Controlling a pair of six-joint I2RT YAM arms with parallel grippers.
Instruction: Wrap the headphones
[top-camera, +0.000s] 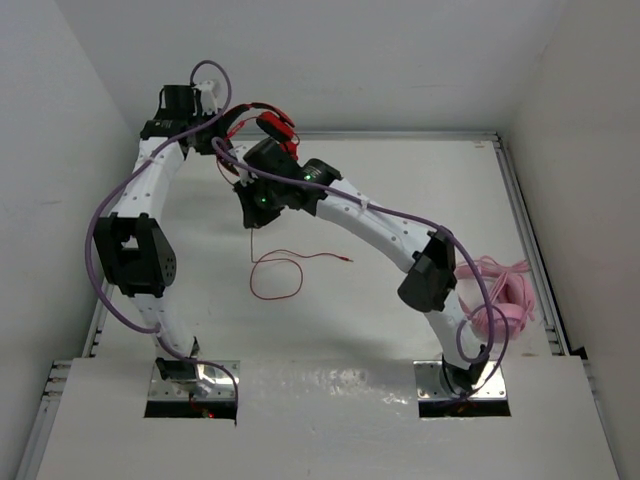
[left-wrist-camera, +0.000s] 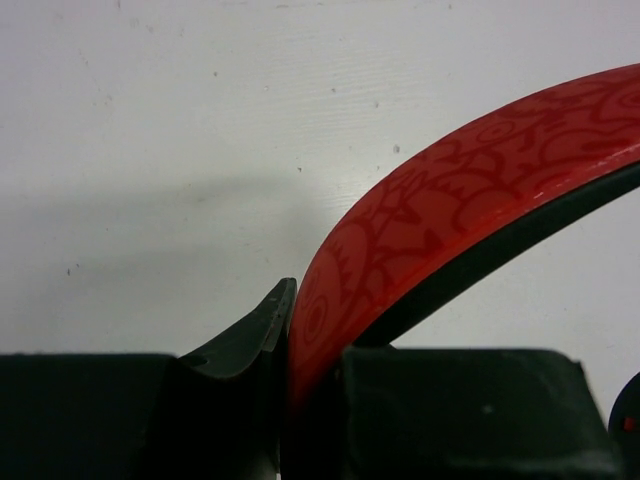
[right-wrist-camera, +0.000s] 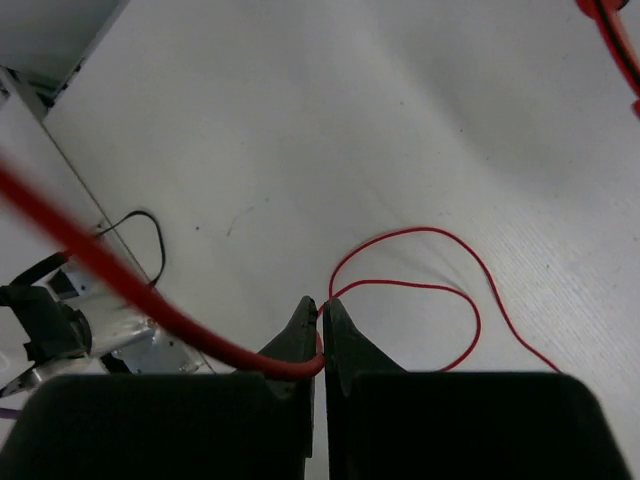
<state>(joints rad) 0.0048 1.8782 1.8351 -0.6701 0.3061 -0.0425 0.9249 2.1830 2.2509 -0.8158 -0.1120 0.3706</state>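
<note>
While your left hand (left-wrist-camera: 305, 340) pinches the headphones (top-camera: 275, 124) by the headband (left-wrist-camera: 450, 200) near the surface's (top-camera: 430, 190) far left corner, your right hand (right-wrist-camera: 321, 325) pinches their cable (right-wrist-camera: 150, 300). Its slack loops mid-surface.

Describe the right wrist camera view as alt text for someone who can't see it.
The right claw is shut on the thin red cable. Beyond it the cable lies in a loose loop on the white table.
</note>
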